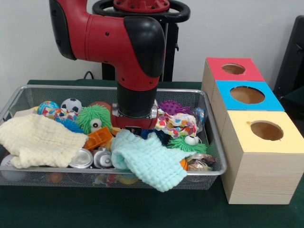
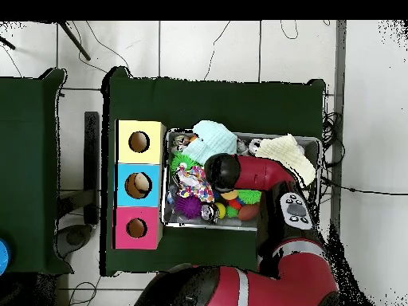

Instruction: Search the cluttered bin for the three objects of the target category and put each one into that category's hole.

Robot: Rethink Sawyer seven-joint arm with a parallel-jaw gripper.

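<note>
The arm (image 1: 128,42) is reaching down into the middle of the bin (image 1: 216,156), and its claw (image 1: 134,127) is motionless among the clutter behind a mint cloth (image 1: 149,161). The fingers are hidden, so I cannot tell how far the claw is open or whether it is gripping anything.

Two cans (image 1: 81,158) are lying side by side at the bin's front, their round tops facing the camera, between a cream cloth (image 1: 38,140) and the mint cloth. In the front view they are sitting below and to the left of the claw, near it but not touching. A third can is not clearly showing.

The bin is also holding a green fuzzy toy (image 1: 93,118), a second green one (image 1: 186,143), a purple spiky toy (image 1: 172,107), a soccer ball (image 1: 71,104), an orange block (image 1: 97,137) and a patterned cloth (image 1: 178,124). The mint cloth is hanging over the front rim.

Beside the bin three boxes are standing in a row: red (image 1: 232,70), blue (image 1: 247,95) and yellow (image 1: 266,130), each with a round hole. From overhead, something pale is lying inside the blue box (image 2: 140,183).
</note>
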